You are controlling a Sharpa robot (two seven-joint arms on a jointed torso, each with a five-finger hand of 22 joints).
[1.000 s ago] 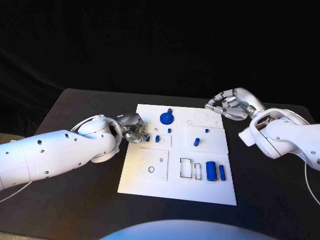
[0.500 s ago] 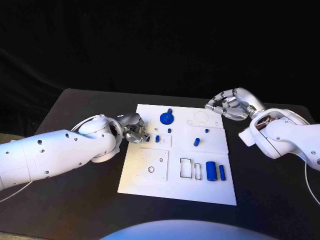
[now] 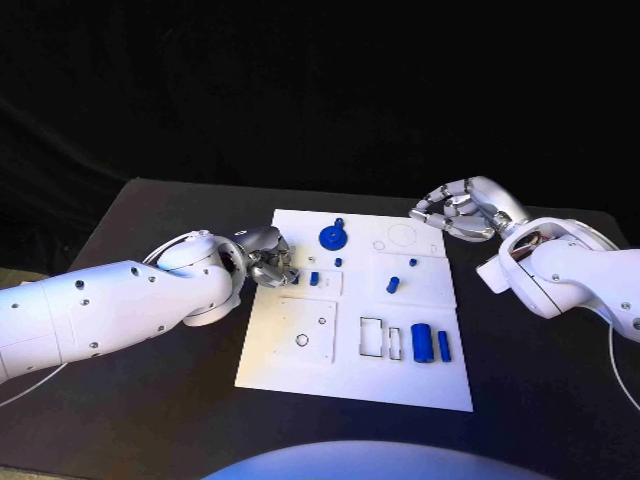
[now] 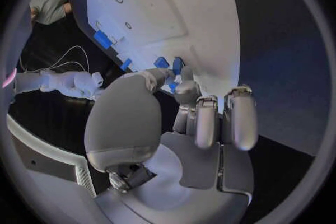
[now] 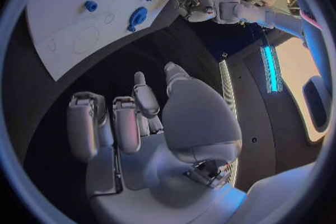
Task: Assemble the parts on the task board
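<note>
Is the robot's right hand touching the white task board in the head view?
No. The silver right hand hovers with curled, empty fingers beyond the far right corner of the white task board, with black table between them.

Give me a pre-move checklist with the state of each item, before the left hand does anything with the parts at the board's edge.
1. Left hand at the task board's left edge: ok.
2. Left fingers reach the small blue parts there: ok; whether one is gripped: cannot tell.
3. Right hand off the board, past its far right corner, fingers curled, holding nothing: ok.
4. Blue round part lies at the board's far end: ok.
5. Two blue cylinders lie beside the rectangular slots: ok.
</note>
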